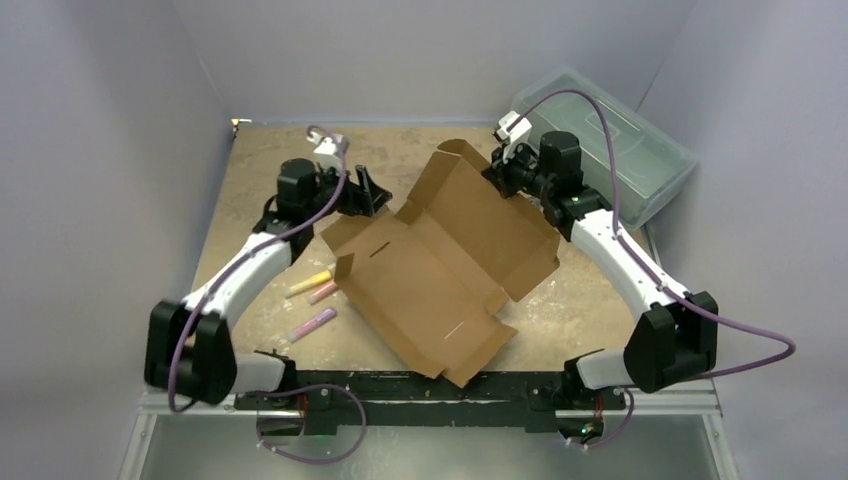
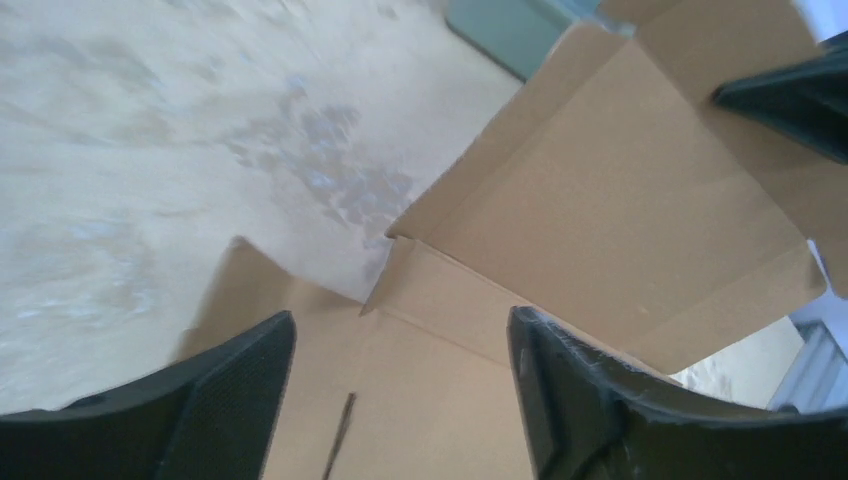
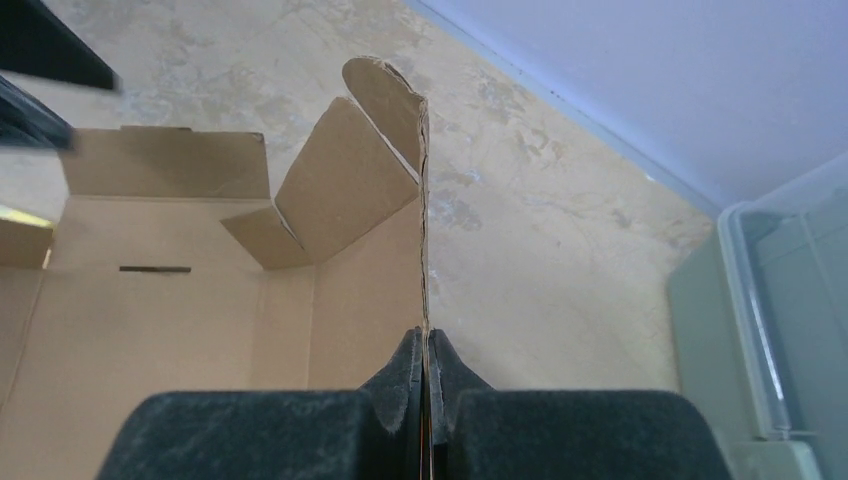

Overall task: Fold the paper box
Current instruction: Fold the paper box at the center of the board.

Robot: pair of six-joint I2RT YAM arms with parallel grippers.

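No legible text, labels or numbers on anything.

grey-green toolbox [image 1: 640,160]: far right corner | three coloured sticks [image 1: 312,324]: table [image 1: 250,170] left

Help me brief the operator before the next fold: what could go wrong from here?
The right gripper pinches only one thin raised wall of the paper box; it could slip or crease. The left gripper is open, holding nothing, so the sheet may pivot and sweep the coloured sticks beside it.
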